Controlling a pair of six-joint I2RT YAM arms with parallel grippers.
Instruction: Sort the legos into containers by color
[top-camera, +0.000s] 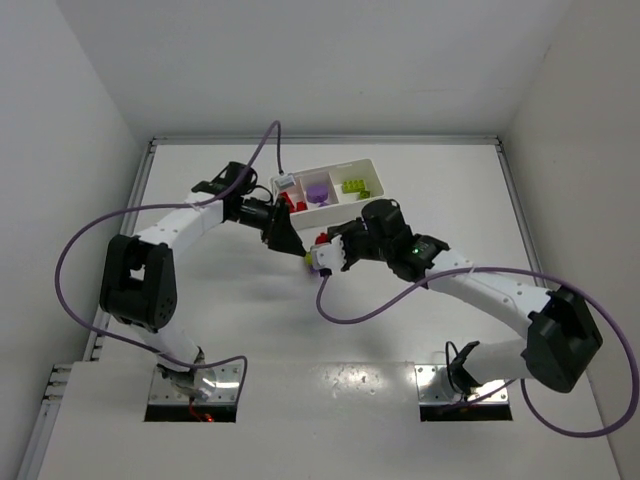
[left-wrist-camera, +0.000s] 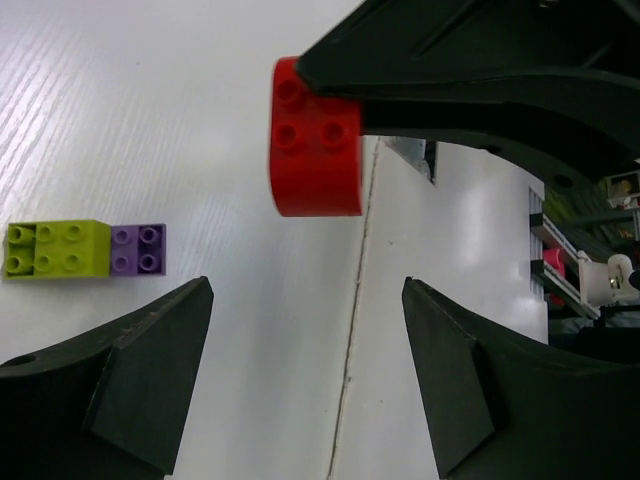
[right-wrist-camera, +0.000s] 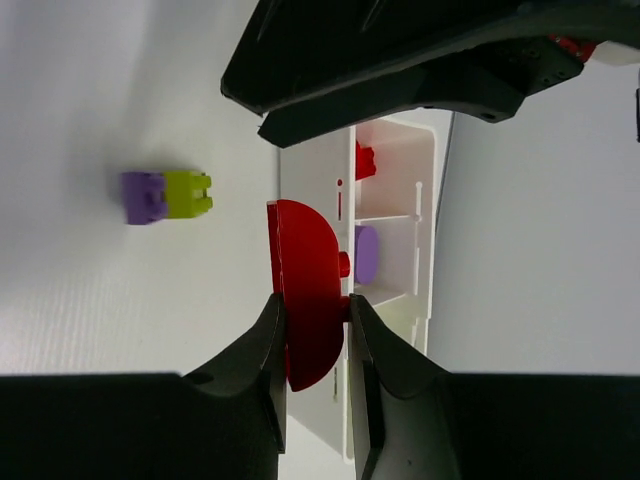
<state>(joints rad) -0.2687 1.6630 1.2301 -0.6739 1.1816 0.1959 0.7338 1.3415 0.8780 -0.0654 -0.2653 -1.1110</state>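
Observation:
My right gripper (right-wrist-camera: 312, 300) is shut on a red brick with a rounded end (right-wrist-camera: 310, 290) and holds it above the table, just in front of the white tray (top-camera: 345, 211). The same red brick (left-wrist-camera: 315, 140) shows in the left wrist view, under the right gripper's black fingers. My left gripper (left-wrist-camera: 305, 330) is open and empty, close beside the right gripper (top-camera: 330, 250). A lime green brick (left-wrist-camera: 55, 248) and a purple brick (left-wrist-camera: 138, 248) lie joined on the table. The tray holds red (top-camera: 293, 203), purple (top-camera: 317, 190) and green (top-camera: 352, 185) bricks in separate compartments.
The two arms meet just in front of the tray, their fingers nearly touching. White walls enclose the table at the left, back and right. Purple cables loop from both arms over the table.

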